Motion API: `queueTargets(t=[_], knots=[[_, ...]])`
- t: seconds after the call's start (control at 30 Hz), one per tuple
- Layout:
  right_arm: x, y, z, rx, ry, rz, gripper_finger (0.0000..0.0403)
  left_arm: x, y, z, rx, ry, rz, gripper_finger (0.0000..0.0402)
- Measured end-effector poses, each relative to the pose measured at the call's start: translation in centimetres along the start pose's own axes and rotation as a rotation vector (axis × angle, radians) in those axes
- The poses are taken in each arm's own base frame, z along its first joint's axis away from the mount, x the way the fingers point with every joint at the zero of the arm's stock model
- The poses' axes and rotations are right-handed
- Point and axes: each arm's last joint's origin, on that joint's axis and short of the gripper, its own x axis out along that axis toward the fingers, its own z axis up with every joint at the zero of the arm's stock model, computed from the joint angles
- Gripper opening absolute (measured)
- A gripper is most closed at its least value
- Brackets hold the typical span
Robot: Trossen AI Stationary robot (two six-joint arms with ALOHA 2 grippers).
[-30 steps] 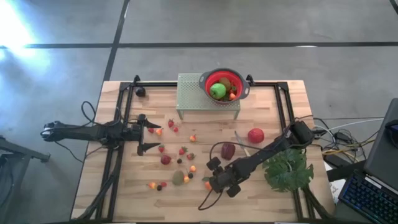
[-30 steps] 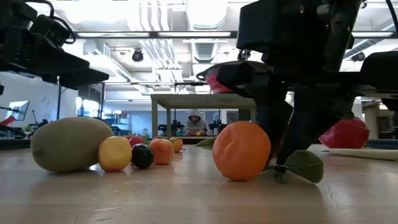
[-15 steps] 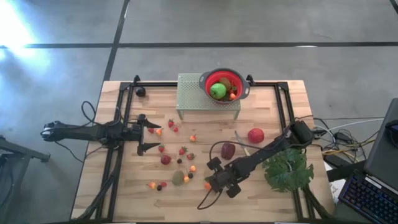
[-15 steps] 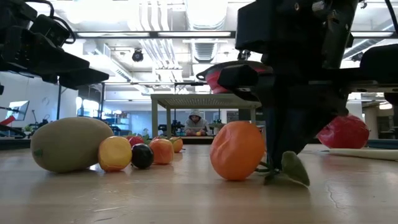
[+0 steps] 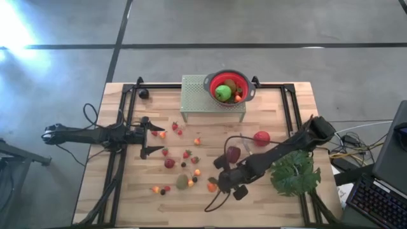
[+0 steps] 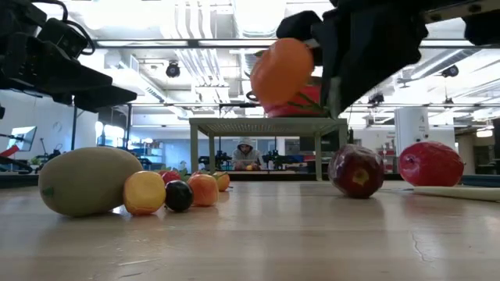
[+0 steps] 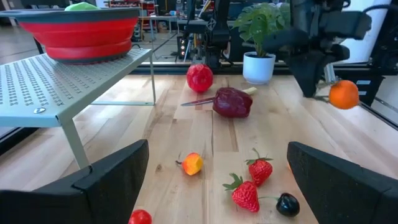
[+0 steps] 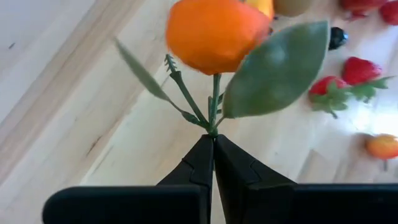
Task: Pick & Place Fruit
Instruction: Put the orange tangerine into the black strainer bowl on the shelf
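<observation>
Orange (image 8: 214, 32) now off the table, hanging by its stem from the pressed-together right pincer (image 8: 212, 144).

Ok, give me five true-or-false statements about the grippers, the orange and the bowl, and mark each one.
1. The right gripper holds the orange by its stem. True.
2. The orange rests on the table. False: in the low view it hangs well above the wood.
3. The left gripper is shut on a strawberry. False: it is open and holds nothing.
4. The red bowl stands on the perforated stand. True.
5. The bowl is empty. False: a green apple and other fruit lie in it.
</observation>
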Motion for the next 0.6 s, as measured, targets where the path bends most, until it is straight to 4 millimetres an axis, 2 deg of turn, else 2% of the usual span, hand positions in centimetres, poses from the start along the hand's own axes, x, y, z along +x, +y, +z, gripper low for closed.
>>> queueTargets(t=[0.6], knots=[[-5.8,-1.3,0.0,-0.008,-0.076,-0.121,0.0008,0.0,0.0,0.0,0.000,0.000,0.000,0.0388]])
